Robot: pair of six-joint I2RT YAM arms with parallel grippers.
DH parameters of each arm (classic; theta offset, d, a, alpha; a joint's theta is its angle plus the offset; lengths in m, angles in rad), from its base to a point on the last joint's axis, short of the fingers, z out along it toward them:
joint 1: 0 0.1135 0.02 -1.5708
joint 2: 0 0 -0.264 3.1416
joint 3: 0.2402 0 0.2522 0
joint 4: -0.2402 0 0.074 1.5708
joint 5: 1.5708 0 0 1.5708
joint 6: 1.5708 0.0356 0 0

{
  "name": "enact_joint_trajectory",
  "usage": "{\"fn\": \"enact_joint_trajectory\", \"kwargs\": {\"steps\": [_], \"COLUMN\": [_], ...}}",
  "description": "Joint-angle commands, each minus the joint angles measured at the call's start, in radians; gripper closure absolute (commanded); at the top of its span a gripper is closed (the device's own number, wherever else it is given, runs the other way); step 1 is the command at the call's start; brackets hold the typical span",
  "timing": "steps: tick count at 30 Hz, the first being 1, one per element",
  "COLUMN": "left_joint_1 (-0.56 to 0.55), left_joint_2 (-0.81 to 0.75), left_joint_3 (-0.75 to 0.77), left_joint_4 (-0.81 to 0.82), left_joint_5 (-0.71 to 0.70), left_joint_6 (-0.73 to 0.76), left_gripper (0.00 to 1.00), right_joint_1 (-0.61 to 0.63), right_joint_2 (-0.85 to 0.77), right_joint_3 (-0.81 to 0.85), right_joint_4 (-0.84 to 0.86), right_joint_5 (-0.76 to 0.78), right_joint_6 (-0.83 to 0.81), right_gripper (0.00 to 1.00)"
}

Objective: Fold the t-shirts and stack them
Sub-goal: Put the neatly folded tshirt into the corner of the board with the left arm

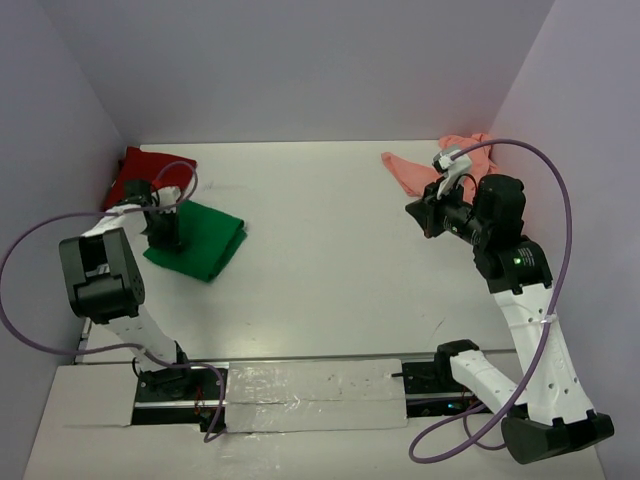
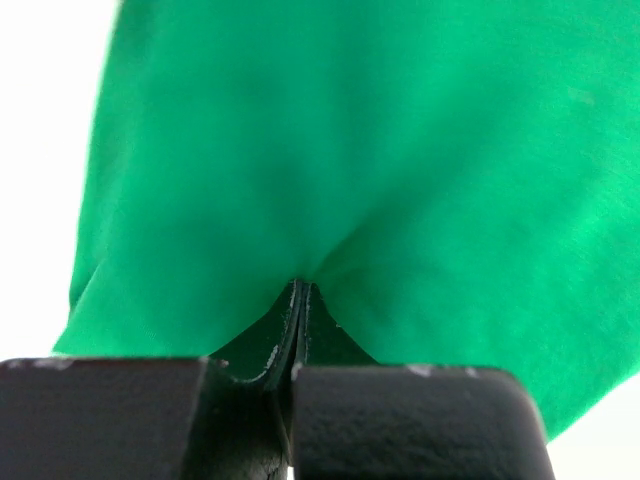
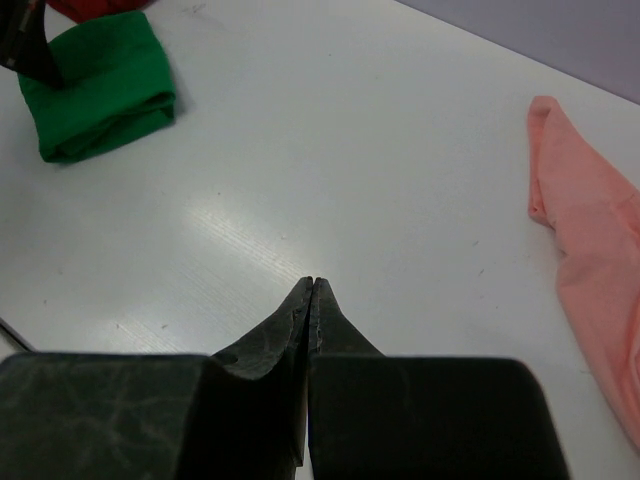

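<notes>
Left pincer [image 2: 300, 286] closed, tips pressed into folded green t-shirt [image 2: 350, 130]; right pincer [image 3: 312, 283] closed, empty, salmon-pink t-shirt [image 3: 590, 250] crumpled nearby

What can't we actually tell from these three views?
- Dark red t-shirt: partly behind the left arm in the top view; cut by the top edge in the right wrist view.
- Salmon-pink t-shirt: right arm covers part in the top view; right edge cuts it in the right wrist view.
- Left gripper: shut, but it is unclear whether it pinches or only presses the green t-shirt, because cloth fills the left wrist view.
</notes>
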Motion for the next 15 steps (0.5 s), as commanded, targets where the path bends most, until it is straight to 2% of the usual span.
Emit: {"fn": "enact_joint_trajectory", "kwargs": {"steps": [1, 5, 10, 15], "left_joint_1": [0.067, 0.104, 0.099, 0.021], "left_joint_2": [-0.074, -0.109, -0.112, -0.101], "left_joint_3": [-0.016, -0.051, -0.057, -0.076], "left_joint_4": [-0.072, -0.062, -0.054, -0.033], "left_joint_5": [-0.030, -0.029, 0.079, 0.164], "left_joint_6": [0.065, 0.086, 0.085, 0.103], "left_gripper": [1.00, 1.00, 1.00, 1.00], "right_joint_1": [-0.009, -0.009, -0.009, -0.010], "right_joint_2": [-0.015, 0.008, 0.032, 0.036], "right_joint_3": [0.034, 0.027, 0.019, 0.007], "right_joint_4": [0.022, 0.028, 0.040, 0.051], "right_joint_5": [-0.020, -0.020, 0.021, 0.032], "right_joint_6": [0.009, 0.012, 0.018, 0.018], "right_gripper": [1.00, 1.00, 1.00, 1.00]}}
